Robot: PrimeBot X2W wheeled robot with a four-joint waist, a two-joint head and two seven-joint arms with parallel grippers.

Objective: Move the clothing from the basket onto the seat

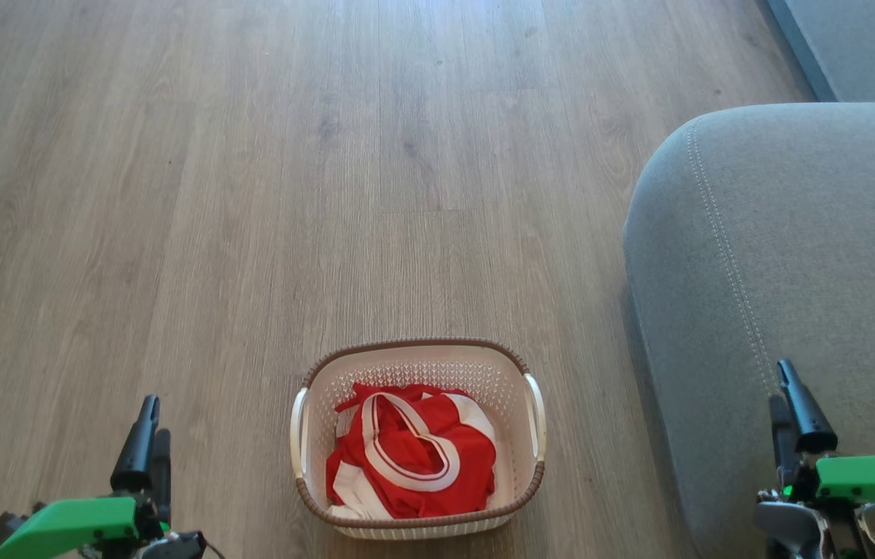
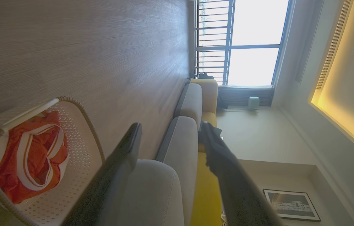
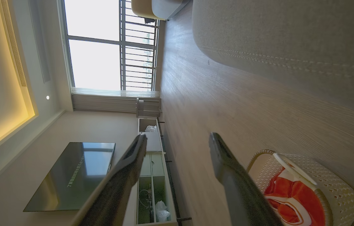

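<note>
The two dark fingers [image 2: 123, 157] of the left gripper [image 2: 170, 125] stand wide apart and grasp nothing. The right gripper [image 3: 178, 136] is spread just as wide, its two fingers bare as well. Both hang low, above the wooden floor [image 1: 251, 194] and the grey seat at either side of the one basket [image 1: 414, 341]. The basket stands on the floor, near the grey seat [image 1: 794, 233] but apart from it, and has two white handles [image 1: 534, 415]. The clothing [image 1: 421, 458] lies bunched inside the basket. It is red with broad white bands, perhaps more than one piece, though the heap does not let me count. A television [image 3: 73, 175] in the right wrist view shows one line of writing, too small to read.
</note>
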